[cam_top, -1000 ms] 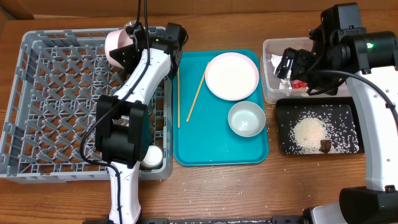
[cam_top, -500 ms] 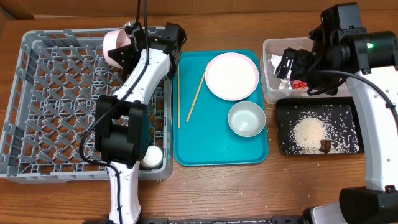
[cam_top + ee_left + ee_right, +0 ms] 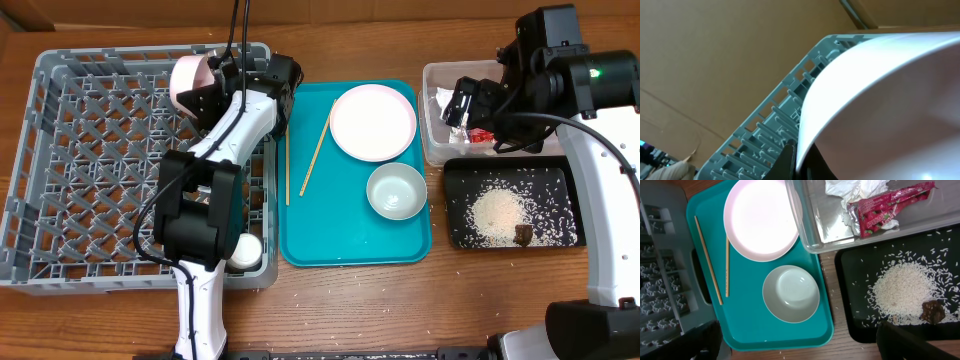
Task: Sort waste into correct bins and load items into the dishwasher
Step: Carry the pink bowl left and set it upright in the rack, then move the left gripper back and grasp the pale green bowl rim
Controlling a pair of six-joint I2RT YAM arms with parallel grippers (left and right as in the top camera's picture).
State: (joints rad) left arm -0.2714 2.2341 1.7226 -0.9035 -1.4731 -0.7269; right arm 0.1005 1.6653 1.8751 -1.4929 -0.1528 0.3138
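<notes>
The left gripper [image 3: 208,82] is closed on one small bowl [image 3: 187,78], which is held tilted on edge over the rack [image 3: 60,170], near the 1 o'clock corner. In the left wrist view the bowl's curved rim [image 3: 865,100] and the rack's slotted wall [image 3: 770,142] are seen. One cup [image 3: 246,247] is lodged at the rack's 5 o'clock corner. At 3 o'clock of the rack lies one teal tray [image 3: 355,245], on which one large plate [image 3: 373,122], one bowl [image 3: 396,190] and two chopsticks [image 3: 316,152] are counted. The right gripper [image 3: 462,100] is held over one clear tub [image 3: 432,75] with its fingers [image 3: 910,345] spread apart and nothing between them. One crumpled napkin [image 3: 850,187] and one red wrapper [image 3: 885,205] are contained in the tub. At 6 o'clock of the tub sits one black tray [image 3: 455,235], where a rice [image 3: 497,210] pile and one brown lump [image 3: 522,234] are found. Stray grains are scattered on the table [image 3: 330,300]. Since half a second ago the small bowl has been carried slightly toward 6 o'clock, further over the rack's floor, while the right arm has been kept in place. The small bowl is seen as glossy white with a faint pink cast, and clean.
</notes>
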